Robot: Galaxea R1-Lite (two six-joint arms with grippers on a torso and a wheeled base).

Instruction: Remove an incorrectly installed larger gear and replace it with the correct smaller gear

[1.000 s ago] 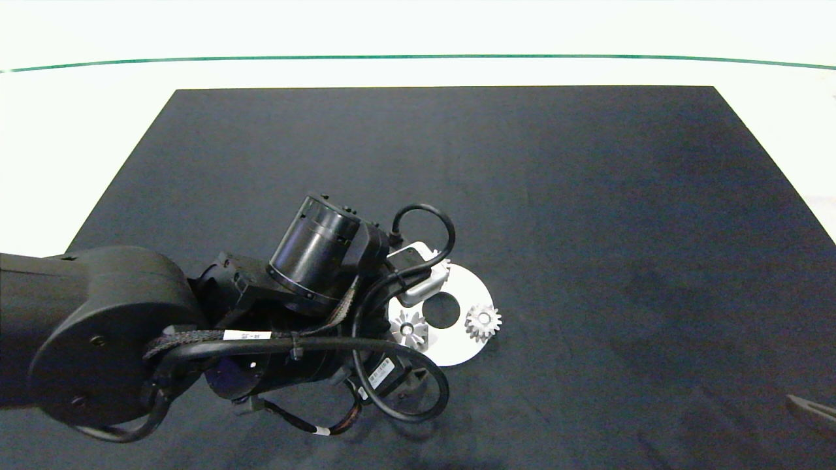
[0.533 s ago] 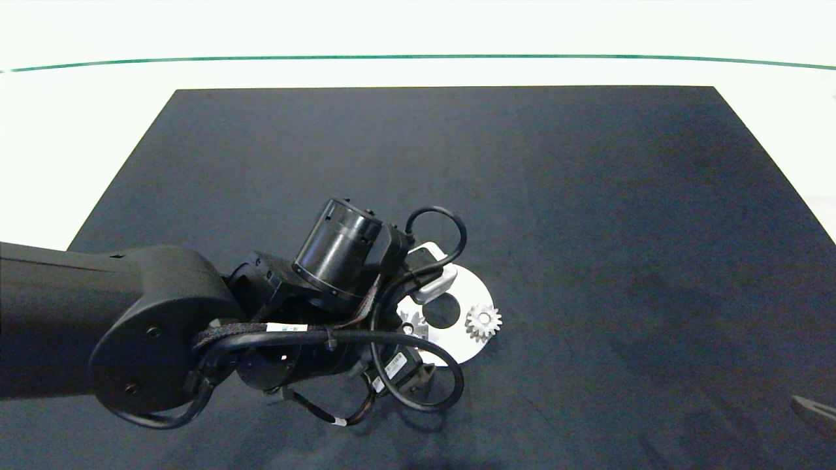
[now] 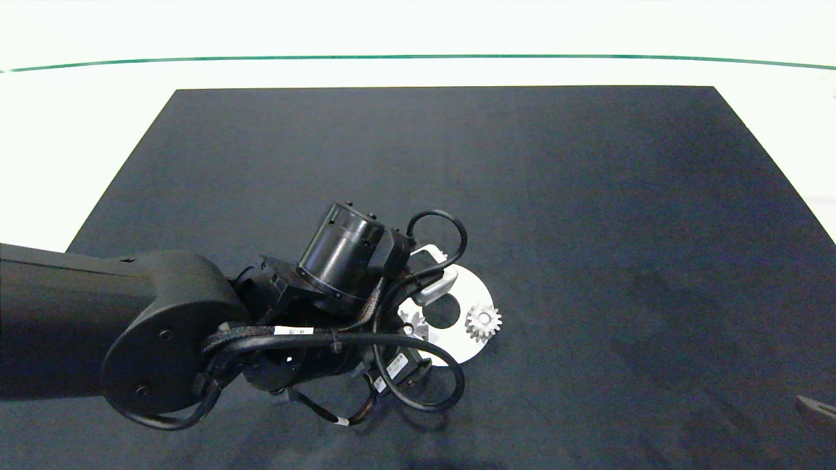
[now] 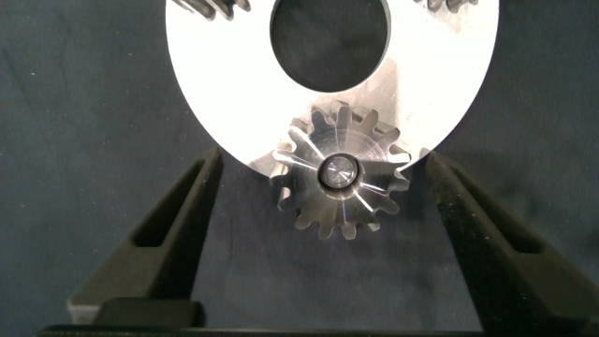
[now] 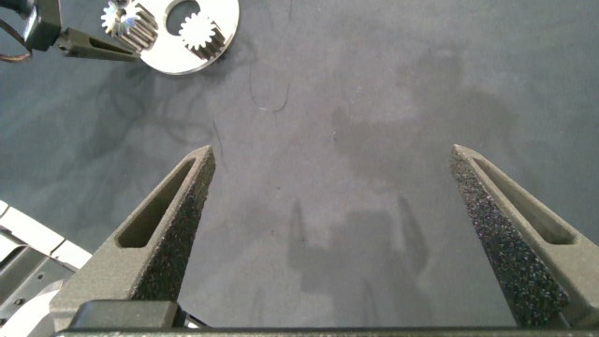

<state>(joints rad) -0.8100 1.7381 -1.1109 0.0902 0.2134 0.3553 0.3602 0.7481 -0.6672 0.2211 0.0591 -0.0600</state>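
Left gripper (image 4: pixel 332 248) jaws spread either side of the larger gear (image 4: pixel 339 178) on the disc (image 4: pixel 449 84), apparently positioned to pull it off; right gripper (image 5: pixel 332 225) jaws spread, idle above the tabletop (image 5: pixel 374 112).

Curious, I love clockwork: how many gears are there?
3 gears on the silver disc: one between the left claw's open fingers, one at its right rim, one peeking beside the arm. Others may be hidden.

White table (image 3: pixel 59 150) carried dark mat (image 3: pixel 588 215) over most of surface. Round silver plate (image 3: pixel 473 287) lay on mat near centre, toward 6 o'clock edge. Gears sat on plate, apparently on pegs; left arm hid part of plate.
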